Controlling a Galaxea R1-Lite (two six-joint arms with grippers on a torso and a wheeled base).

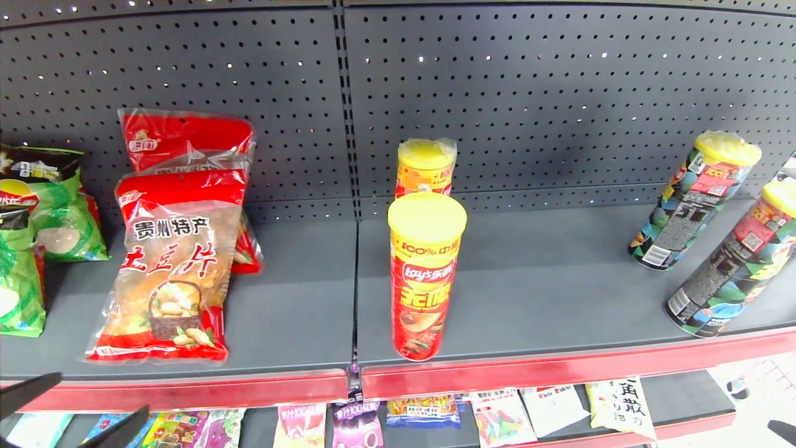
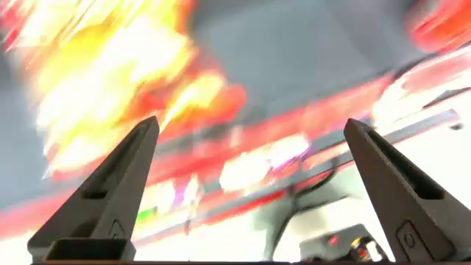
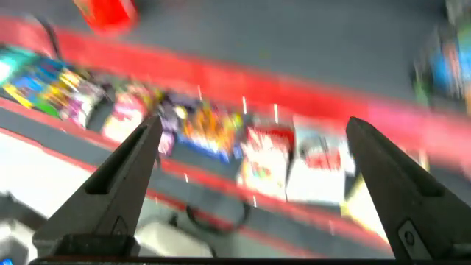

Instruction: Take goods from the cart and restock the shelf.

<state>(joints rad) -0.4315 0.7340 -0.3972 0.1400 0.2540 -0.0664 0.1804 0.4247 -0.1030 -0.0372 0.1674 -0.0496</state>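
near red can: logo and large yellow characters on its front
left clear bag: black and red characters
far right can: square code

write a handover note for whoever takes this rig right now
Left gripper: open, empty.
Right gripper: open, empty.
Shelf: red bags on the left, two red cans in the middle, two dark cans on the right, with bare stretches between them.
Done: those goods are on the shelf.
Left: fetch more from the cart, probably for those gaps.
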